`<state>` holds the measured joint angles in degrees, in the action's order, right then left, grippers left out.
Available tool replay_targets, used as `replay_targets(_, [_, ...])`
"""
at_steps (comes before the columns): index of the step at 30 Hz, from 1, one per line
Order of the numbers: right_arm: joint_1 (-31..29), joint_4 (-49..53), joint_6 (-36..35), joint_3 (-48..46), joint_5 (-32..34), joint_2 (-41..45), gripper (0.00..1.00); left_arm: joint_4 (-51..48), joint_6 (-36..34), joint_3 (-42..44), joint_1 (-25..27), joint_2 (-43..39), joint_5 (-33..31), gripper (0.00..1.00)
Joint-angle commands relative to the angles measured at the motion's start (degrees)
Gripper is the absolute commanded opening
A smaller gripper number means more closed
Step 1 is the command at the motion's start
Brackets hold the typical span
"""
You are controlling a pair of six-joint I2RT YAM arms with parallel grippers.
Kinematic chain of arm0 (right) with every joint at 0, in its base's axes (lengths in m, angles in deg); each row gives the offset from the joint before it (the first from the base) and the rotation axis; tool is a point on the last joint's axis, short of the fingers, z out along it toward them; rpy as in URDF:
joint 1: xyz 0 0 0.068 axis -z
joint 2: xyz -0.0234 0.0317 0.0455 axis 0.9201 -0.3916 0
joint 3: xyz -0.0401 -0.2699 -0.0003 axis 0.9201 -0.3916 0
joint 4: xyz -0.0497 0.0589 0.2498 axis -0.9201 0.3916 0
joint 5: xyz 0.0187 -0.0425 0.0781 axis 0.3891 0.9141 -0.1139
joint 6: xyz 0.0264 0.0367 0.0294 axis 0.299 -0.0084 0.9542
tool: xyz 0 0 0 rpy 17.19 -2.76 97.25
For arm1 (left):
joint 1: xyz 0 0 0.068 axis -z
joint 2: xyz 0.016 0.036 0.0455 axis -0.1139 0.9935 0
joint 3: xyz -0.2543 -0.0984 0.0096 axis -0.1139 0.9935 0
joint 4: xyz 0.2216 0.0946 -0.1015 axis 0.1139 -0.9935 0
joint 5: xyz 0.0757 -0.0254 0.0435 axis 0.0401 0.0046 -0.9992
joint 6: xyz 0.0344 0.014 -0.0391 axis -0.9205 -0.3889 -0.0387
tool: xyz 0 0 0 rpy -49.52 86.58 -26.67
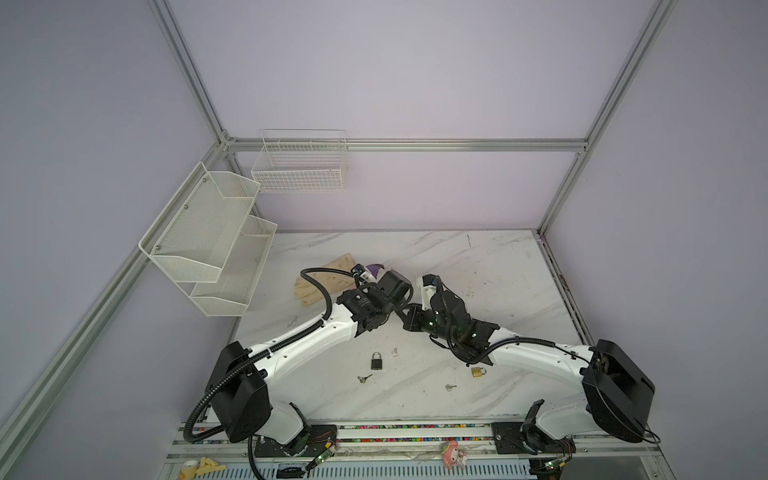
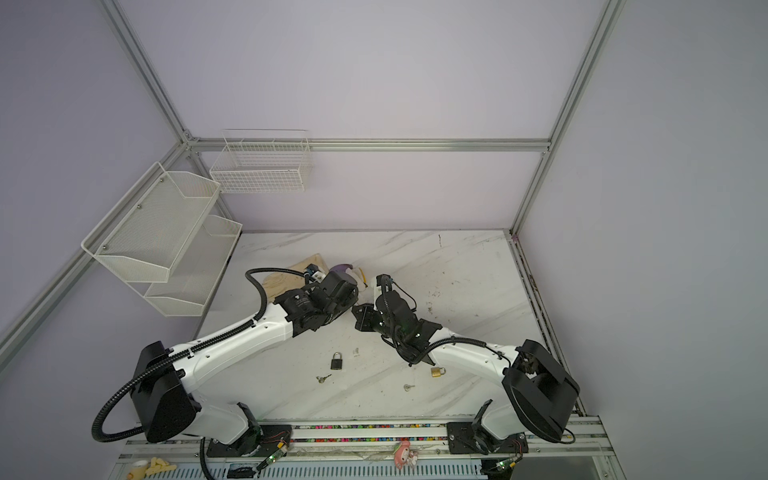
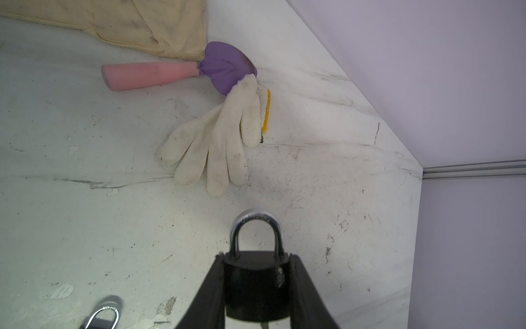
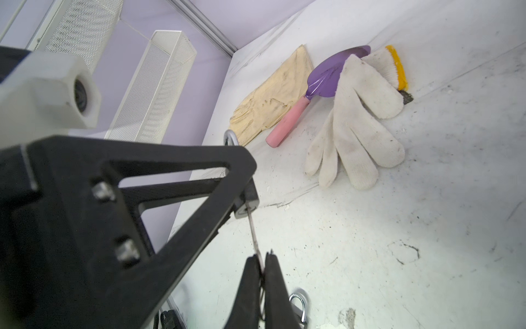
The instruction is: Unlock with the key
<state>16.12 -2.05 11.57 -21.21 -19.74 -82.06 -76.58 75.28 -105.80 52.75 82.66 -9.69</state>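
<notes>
My left gripper [image 3: 256, 256] is shut on the body of a black padlock [image 3: 256, 284], whose silver shackle [image 3: 256, 225] sticks out past the fingertips. My right gripper [image 4: 262, 257] is shut on a thin silver key [image 4: 254, 233]. The key's blade runs up into the keyhole end of the held padlock [image 4: 247, 203]. In a top view the left gripper [image 1: 401, 301] and right gripper [image 1: 411, 318] meet tip to tip above the middle of the table, and the held padlock is hidden between them.
On the marble table [image 1: 498, 270] lie another black padlock [image 1: 377, 360], a loose key [image 1: 364, 378], a brass padlock [image 1: 478, 371] and a second key [image 1: 450, 387]. A white knit glove [image 3: 216, 142], purple trowel [image 3: 225, 67] and tan glove [image 3: 128, 20] lie behind. Mesh racks [image 1: 208, 241] hang left.
</notes>
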Motion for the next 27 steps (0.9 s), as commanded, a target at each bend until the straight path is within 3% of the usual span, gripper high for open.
replay_targets(1, [0.82, -7.63, 2.29, 2.54, 4.54, 3.04, 0.0, -6.37, 0.72, 0.47, 0.8, 0.29, 0.44, 0.0])
replay_targets(13, [-0.54, -4.64, 5.31, 2.98, 10.12, 3.95, 0.0, -5.26, 7.75, 0.25, 2.42, -2.6, 1.47, 0.0])
replay_targets(17, [-0.84, -6.26, 3.01, 2.06, 13.42, 1.61, 0.0, -5.09, 7.76, -1.18, 4.64, -3.21, -1.34, 0.0])
replay_targets(23, [-0.81, -15.9, -4.29, 2.56, 9.55, 1.53, 0.0, -5.21, 7.66, -1.25, 5.48, -2.15, -0.37, 0.0])
replay_targets(27, [-1.55, -18.16, -9.16, 2.86, 12.03, 2.24, 0.0, -4.82, 10.3, 0.63, 5.46, -2.12, 1.67, 0.0])
